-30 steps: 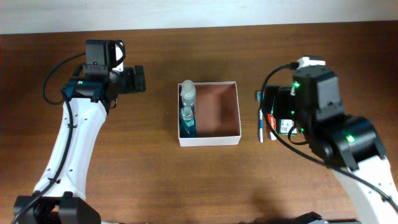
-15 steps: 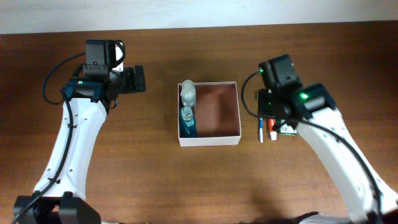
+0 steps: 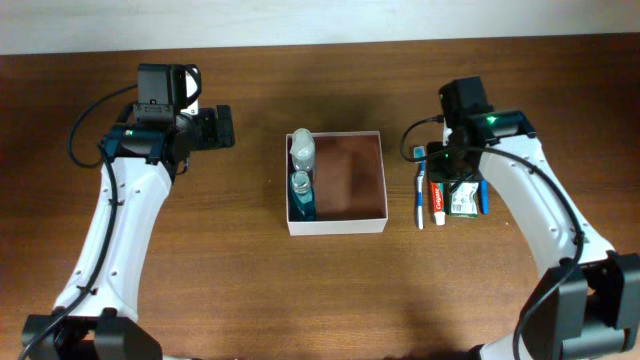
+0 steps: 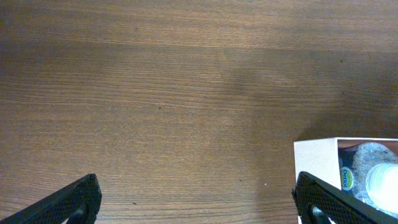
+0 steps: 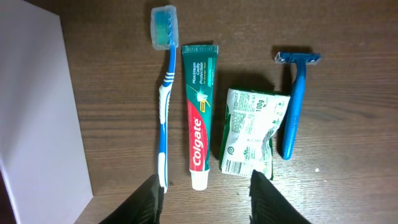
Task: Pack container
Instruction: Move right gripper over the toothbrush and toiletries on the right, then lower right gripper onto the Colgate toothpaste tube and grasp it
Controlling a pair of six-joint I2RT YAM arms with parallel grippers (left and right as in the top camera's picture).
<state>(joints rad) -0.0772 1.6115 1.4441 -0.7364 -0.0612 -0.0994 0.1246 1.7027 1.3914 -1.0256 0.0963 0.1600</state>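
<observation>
On the grained wooden table (image 3: pixel 200 260), the square white-walled cardboard container (image 3: pixel 337 228) sits centrally, holding a clear bottle (image 3: pixel 303 150) and a blue bottle (image 3: pixel 301 195), while the left gripper (image 4: pixel 198 199) gapes wide and the right gripper (image 5: pixel 205 193) is partly open, the right above a toothbrush (image 5: pixel 164 112), Colgate tube (image 5: pixel 199 118), crinkled green packet (image 5: pixel 249 134) and plastic razor (image 5: pixel 292 106).

Robot lab, 2 arms (image 3: pixel 118 225) (image 3: pixel 545 215), wooden table (image 3: pixel 230 290)

Cropped at 4 o'clock in the left wrist view: the container (image 4: pixel 314 163), one corner showing, and a clear bottle (image 4: pixel 373 180) inside it. Cut off at 6 o'clock there: the left gripper (image 4: pixel 196 193), fingertips only. Likewise cropped at 6 o'clock in its own view: the right gripper (image 5: pixel 206 199). Overhead, partly hidden under the right arm (image 3: pixel 520 190): a blue razor (image 3: pixel 485 197).
</observation>
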